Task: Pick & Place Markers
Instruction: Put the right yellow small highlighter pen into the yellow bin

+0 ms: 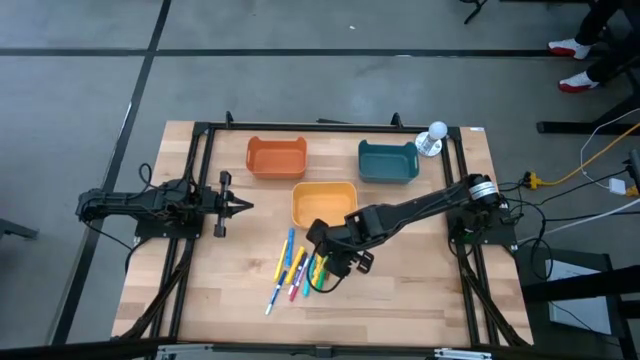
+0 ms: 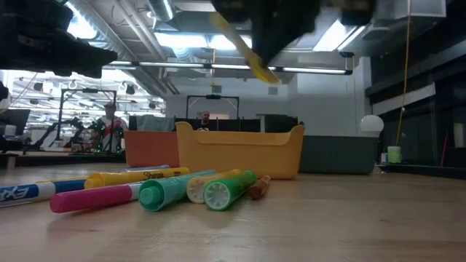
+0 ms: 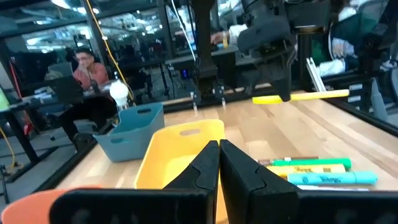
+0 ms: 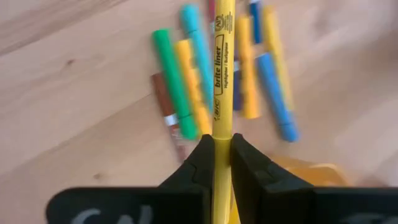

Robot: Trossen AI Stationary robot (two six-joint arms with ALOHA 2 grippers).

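The right gripper (image 1: 335, 262) hangs above the wooden table (image 1: 420, 300), just on the near side of the yellow bin (image 1: 324, 200), over the end of the marker pile closest to that bin. Its 2 fingers (image 4: 205, 158) are pinched narrow on a yellow highlighter (image 4: 222, 74), which runs out straight ahead between them, clear of the tabletop. In the left wrist view the same highlighter (image 3: 301, 96) sticks out level from under the right gripper (image 3: 277, 93), raised above the table; in the low view it (image 2: 244, 51) slants down from the dark gripper overhead, above and in front of the yellow bin (image 2: 240, 149).

The rest of the markers (image 1: 295, 270) lie loose on the table below the gripper, on the side of the yellow bin away from the orange bin (image 1: 276, 157) and teal bin (image 1: 388, 160). The right wrist view shows a green one (image 4: 174, 81), an orange-yellow one (image 4: 193, 87), a teal one (image 4: 198, 43), a blue one (image 4: 277, 93) and a brown one (image 4: 165, 99) lying roughly parallel, all apart from the held highlighter. From table height, 2 green caps (image 2: 218, 195) face the camera beside a pink marker (image 2: 95, 198).

The left gripper (image 1: 243, 206) waits well to the side of the yellow bin, level with it, its fingers (image 3: 205, 168) pressed together on nothing.
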